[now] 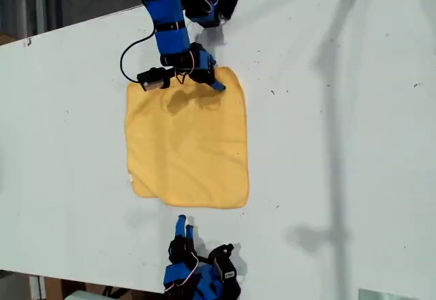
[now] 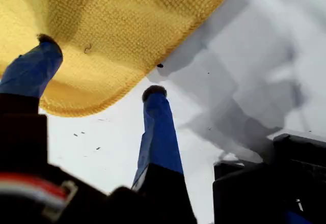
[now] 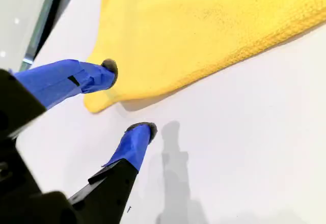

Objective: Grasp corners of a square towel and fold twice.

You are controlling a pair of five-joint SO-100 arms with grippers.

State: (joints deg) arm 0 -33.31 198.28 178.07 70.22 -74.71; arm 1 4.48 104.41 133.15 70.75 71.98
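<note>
Towel [image 1: 187,140] flat | first pincer [image 2: 102,66] straddles corner [image 2: 76,104] | second pincer [image 3: 130,99] beside it

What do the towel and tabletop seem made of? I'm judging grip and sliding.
The square towel looks like soft knitted or terry-type cloth, matte yellow: a looped weave and stitched hem show. The table looks like hard, smooth white board, possibly laminate, faintly speckled with a dull sheen.

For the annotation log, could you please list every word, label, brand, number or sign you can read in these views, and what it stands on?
None can be read.
square towel: a small white tag on its edge, too small to tell whether it bears text.
white table: only dark specks, no writing.
</note>
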